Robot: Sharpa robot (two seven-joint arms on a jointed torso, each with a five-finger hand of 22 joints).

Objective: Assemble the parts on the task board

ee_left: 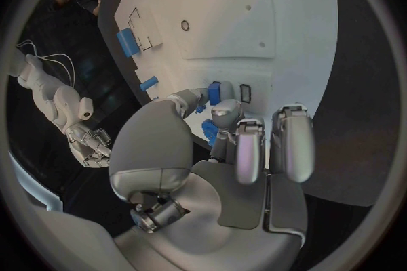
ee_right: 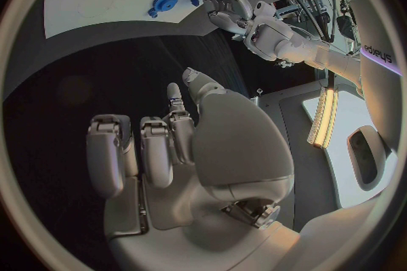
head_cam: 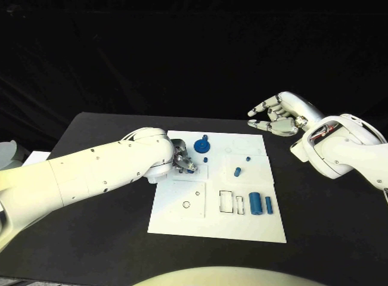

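Head view: a white task board (head_cam: pixel 215 223) is seen lying in the middle of the black tabletop (head_cam: pixel 108 128). The left hand (head_cam: pixel 182 159) is lowered over the board's upper left part, and its fingers are curled about a small blue part (ee_left: pixel 213 91) that is pinched at the fingertips (ee_left: pixel 224 110), as is shown more closely in the left wrist view; a second small blue piece (ee_left: pixel 209 129) is seen just beneath those fingers, though whether it is also held cannot be told. A blue gear (head_cam: pixel 202 145) is found on the board just beside that hand, toward the board's far edge. Two small blue pegs (head_cam: pixel 247 159) (head_cam: pixel 236 172) are placed near the board's middle right, apart from each other. A blue cylinder (head_cam: pixel 255 203) and a thinner blue bar (head_cam: pixel 269 205) are laid side by side near the right edge, next to two outlined rectangular recesses (head_cam: pixel 226 201). A small round hole (head_cam: pixel 186 205) is seen in the board's lower left area. The right hand (head_cam: pixel 278 117) is raised above the tabletop beyond the board's far right corner, well apart from the parts; nothing is grasped by it, and its fingers are loosely bent and spread.
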